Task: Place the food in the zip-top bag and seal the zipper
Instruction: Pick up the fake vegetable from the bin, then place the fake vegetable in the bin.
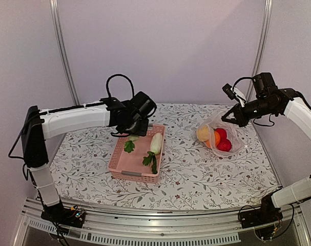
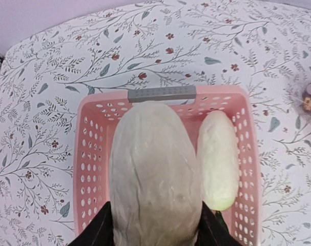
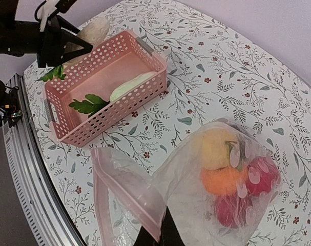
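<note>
My left gripper [image 1: 133, 124] is shut on a white radish [image 2: 155, 174] and holds it above the far end of the pink basket [image 1: 125, 171]; its green leaves [image 1: 129, 146] hang down. It also shows in the right wrist view [image 3: 63, 45]. A second white radish [image 1: 156, 143] with green leaves lies in the basket [image 2: 91, 169]. My right gripper [image 1: 231, 119] is shut on the mouth edge of the zip-top bag [image 1: 233, 146] and holds it lifted and open [image 3: 163, 233]. The zipper [image 3: 125, 188] runs along the mouth. Inside lie a beige piece [image 3: 216, 148], an orange [image 3: 224, 180] and two red fruits [image 3: 232, 211].
The table has a floral cloth [image 1: 196, 174]. A metal rail [image 1: 160, 228] runs along the near edge. Purple walls and two upright poles [image 1: 63, 51] stand behind.
</note>
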You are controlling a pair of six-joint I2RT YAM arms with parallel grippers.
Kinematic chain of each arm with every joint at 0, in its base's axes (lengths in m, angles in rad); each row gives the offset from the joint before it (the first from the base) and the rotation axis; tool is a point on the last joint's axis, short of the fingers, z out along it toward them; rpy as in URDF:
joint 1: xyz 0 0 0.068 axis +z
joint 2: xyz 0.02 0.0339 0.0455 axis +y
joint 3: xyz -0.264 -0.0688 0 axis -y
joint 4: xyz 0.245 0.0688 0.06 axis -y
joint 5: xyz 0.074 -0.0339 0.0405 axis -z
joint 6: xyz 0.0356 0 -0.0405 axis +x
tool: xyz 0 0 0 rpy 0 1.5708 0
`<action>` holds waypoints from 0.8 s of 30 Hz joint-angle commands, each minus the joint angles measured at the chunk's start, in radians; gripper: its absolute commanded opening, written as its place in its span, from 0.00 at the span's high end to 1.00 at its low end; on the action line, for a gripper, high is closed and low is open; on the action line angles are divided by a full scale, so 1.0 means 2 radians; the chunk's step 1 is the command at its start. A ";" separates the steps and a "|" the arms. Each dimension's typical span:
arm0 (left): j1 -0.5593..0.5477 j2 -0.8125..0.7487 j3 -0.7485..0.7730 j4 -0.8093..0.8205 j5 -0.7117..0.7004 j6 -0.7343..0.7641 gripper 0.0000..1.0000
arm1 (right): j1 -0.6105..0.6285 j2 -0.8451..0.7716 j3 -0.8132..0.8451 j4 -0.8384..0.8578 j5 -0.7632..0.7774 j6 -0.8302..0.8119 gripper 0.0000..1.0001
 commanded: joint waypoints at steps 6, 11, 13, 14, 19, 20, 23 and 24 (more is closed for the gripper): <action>-0.097 -0.147 -0.079 0.243 0.062 0.143 0.73 | 0.021 0.009 0.037 -0.047 -0.018 -0.015 1.00; -0.138 -0.182 -0.101 0.368 0.125 0.207 0.73 | 0.028 0.012 0.066 -0.072 -0.035 -0.017 1.00; -0.154 -0.183 -0.094 0.400 0.142 0.232 0.73 | 0.031 0.012 0.076 -0.081 -0.041 -0.019 1.00; -0.161 -0.180 -0.089 0.406 0.145 0.241 0.73 | 0.033 0.012 0.080 -0.088 -0.043 -0.021 1.00; -0.199 -0.163 -0.063 0.432 0.176 0.291 0.73 | 0.038 0.007 0.095 -0.109 -0.054 -0.022 1.00; -0.207 -0.160 -0.060 0.441 0.187 0.301 0.73 | 0.039 0.007 0.097 -0.112 -0.060 -0.023 1.00; -0.227 -0.152 -0.059 0.479 0.226 0.349 0.73 | 0.040 0.003 0.099 -0.121 -0.077 -0.030 1.00; -0.232 -0.148 -0.059 0.493 0.236 0.362 0.73 | 0.041 0.003 0.098 -0.124 -0.082 -0.031 1.00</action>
